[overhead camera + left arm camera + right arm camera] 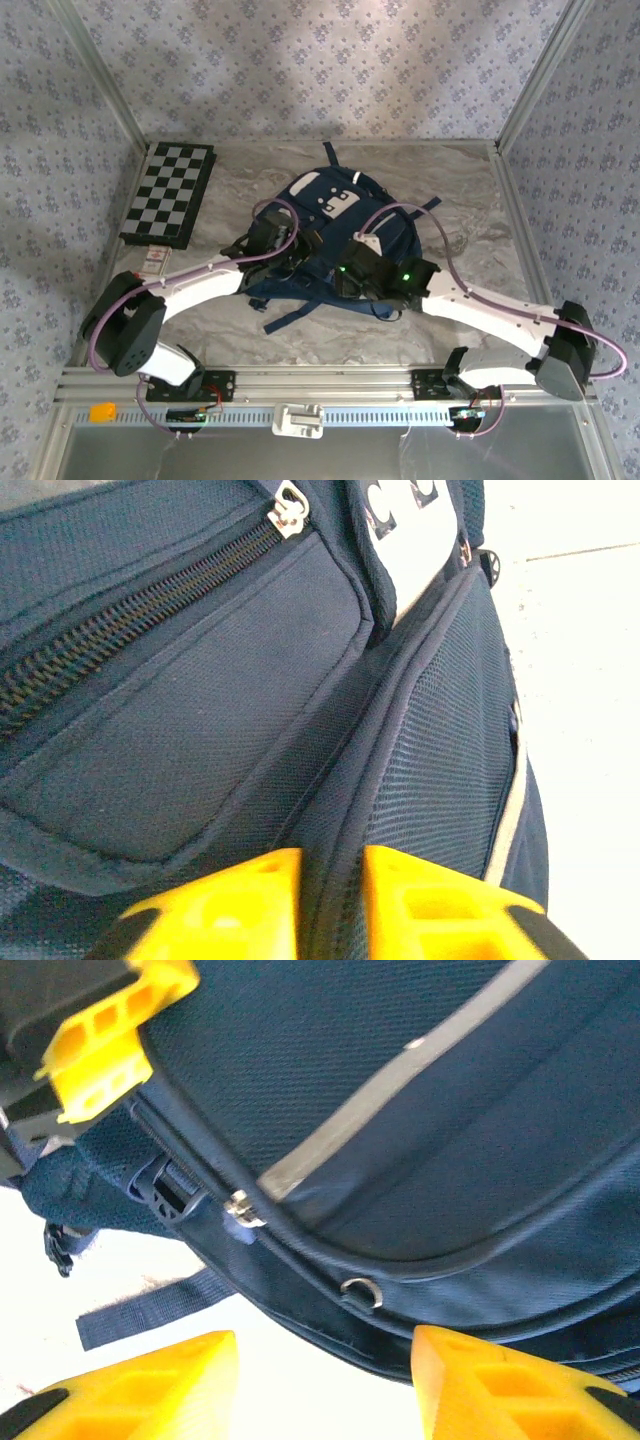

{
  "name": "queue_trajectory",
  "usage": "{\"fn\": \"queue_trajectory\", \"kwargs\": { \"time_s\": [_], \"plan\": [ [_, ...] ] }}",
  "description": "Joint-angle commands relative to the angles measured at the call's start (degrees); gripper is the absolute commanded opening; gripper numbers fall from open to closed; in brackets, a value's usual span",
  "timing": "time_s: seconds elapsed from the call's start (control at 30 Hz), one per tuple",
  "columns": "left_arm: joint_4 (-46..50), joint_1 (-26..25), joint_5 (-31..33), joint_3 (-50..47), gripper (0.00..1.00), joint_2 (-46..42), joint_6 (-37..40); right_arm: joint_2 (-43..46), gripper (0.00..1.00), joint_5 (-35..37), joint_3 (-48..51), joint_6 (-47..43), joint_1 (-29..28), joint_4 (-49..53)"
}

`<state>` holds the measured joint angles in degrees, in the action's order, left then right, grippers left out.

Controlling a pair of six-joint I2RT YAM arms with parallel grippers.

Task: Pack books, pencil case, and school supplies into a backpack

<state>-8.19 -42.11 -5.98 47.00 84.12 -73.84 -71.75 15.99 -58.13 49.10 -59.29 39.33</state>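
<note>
Jaws first: on the left gripper (332, 885) the yellow fingers (240, 905) stand almost together. A raised seam of the large navy blue fabric backpack (200, 730) runs into the slim gap between them, so we judge it nipped on that fabric. On the right gripper (325, 1385) the fingers stand wide apart and hold nothing, and the bag's rim lies just above the gap.

From above, the backpack (335, 205) lies flat at mid-frame. Its long axis runs up and down the picture, with the white-grey patches at the upper end and loose dark straps (285, 318) trailing to the lower left. Both grippers meet its lower half, one from each side.

We think the next move turns on the small silver zip pull (240, 1210). In the right wrist view it sits on a seam above and left of the open fingers, and that seam slants from upper left to lower right. The right arm, open and facing it, looks the better placed. The zip teeth (100, 670) at the upper left of the left wrist view are closed, so we judge the bag is yet to be opened.

Outward, a black-and-white checkered board (168, 195) lies at the upper left, well apart. Just below it is a small flat reddish-white pack (153, 261), perhaps the pencil case, but it is too small to tell.
</note>
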Motion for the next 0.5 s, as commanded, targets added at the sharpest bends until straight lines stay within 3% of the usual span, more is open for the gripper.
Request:
{"fn": "queue_trajectory", "kwargs": {
  "time_s": [0.0, 0.27, 0.47],
  "plan": [
    [-3.4, 0.0, -1.8, 2.9, 0.14, 0.0, -0.7, -3.0, 0.47, 3.4, -3.4, 2.8, -2.0, 2.5],
    [-1.2, 0.0, -2.6, 4.0, 0.00, -1.3, -0.3, -10.5, 0.41, 8.8, -8.1, 14.4, -4.8, 4.4],
    [-0.4, 0.0, -2.3, 3.7, 0.00, -2.1, -0.2, -16.2, 0.42, 13.0, -12.1, 23.1, -5.3, 5.2]
  ]
}}
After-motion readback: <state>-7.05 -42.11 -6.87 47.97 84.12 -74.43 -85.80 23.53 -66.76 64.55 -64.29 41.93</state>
